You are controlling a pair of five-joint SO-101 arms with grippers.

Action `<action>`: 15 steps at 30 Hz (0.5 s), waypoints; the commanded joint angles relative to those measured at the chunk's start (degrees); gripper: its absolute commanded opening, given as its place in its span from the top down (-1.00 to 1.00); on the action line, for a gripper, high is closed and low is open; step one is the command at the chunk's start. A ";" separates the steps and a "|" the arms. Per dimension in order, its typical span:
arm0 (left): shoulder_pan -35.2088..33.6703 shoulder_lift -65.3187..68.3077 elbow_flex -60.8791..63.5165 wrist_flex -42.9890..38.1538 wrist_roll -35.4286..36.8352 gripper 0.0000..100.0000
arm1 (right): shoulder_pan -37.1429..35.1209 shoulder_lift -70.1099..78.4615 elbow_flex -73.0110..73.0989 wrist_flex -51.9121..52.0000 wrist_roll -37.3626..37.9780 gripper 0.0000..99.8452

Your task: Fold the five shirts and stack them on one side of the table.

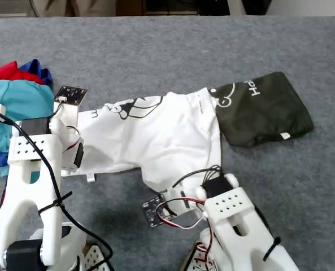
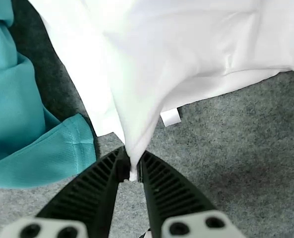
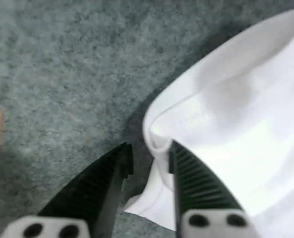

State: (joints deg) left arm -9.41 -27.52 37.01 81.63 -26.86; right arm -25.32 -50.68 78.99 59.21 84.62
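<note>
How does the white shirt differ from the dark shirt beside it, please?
The white printed shirt lies spread out; the dark olive shirt is folded into a compact rectangle. The left tool pinches the white shirt's edge; the dark shirt lies untouched. Both rest on the grey table.

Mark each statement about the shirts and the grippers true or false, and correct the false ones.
1. The left gripper is shut on an edge of the white printed fabric shirt. True.
2. The white shirt is folded into a neat square. False: it lies spread out and rumpled.
3. The dark folded fabric shirt lies right beside the white shirt. True.
4. The teal fabric shirt lies on top of the dark shirt. False: it lies at the white shirt's other side, heaped with a red fabric shirt and a blue fabric shirt.
</note>
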 commanded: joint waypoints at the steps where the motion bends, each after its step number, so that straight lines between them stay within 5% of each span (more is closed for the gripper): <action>1: 0.44 -1.54 -0.88 -0.09 0.00 0.96 | -0.31 -0.31 0.92 -3.52 0.53 0.99; 8: 0.18 -1.54 -1.32 1.67 -0.09 0.96 | 1.01 -0.57 1.80 -7.21 -0.26 0.99; 15: 0.00 -1.01 0.00 -1.58 0.26 0.96 | 10.15 -0.66 -15.43 -7.65 -6.59 1.00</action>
State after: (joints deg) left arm -9.41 -27.52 37.01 82.51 -26.86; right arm -19.08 -50.68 72.75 52.97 81.01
